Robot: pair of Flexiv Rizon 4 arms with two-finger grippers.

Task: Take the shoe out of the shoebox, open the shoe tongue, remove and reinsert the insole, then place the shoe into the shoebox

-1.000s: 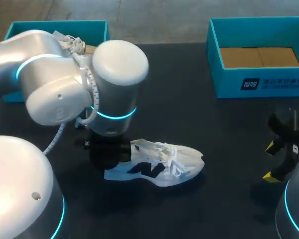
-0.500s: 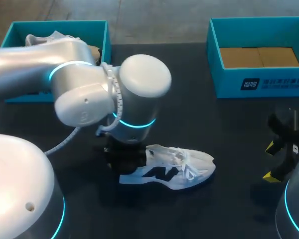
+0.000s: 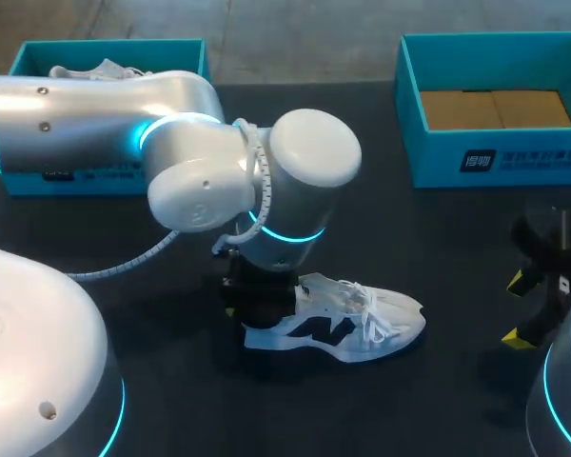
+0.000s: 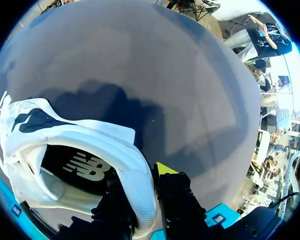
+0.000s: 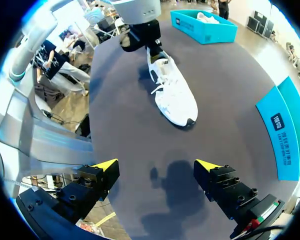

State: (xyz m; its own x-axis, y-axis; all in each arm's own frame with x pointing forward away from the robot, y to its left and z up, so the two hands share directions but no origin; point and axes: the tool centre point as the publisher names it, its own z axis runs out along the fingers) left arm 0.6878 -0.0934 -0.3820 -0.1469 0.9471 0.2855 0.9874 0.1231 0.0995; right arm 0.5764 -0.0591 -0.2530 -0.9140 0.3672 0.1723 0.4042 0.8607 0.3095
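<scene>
1. The shoe (image 3: 347, 322) stands upright on its sole on the dark table (image 3: 428, 238), near the table's middle, between the 2 teal boxes and outside both. Its toe points toward the right arm's side.
2. The left gripper (image 3: 265, 307) is at the shoe's heel. In the left wrist view, the left gripper (image 4: 147, 200) is clamped on the white heel collar of the shoe (image 4: 65, 140), with 1 finger inside the opening and 1 outside. The dark insole (image 4: 82, 167) lies inside the shoe.
3. The right gripper (image 3: 516, 307) hangs over the table's right side, well apart from the shoe. In the right wrist view, the right gripper (image 5: 157, 167) has its 2 yellow tips spread wide with nothing between them. The shoe (image 5: 172, 92) lies ahead of it, with the left gripper (image 5: 142, 39) at the heel.
4. The left box (image 3: 114, 46) holds a second shoe (image 3: 100, 69).
5. The right box (image 3: 514, 157) shows a brown cardboard floor.
</scene>
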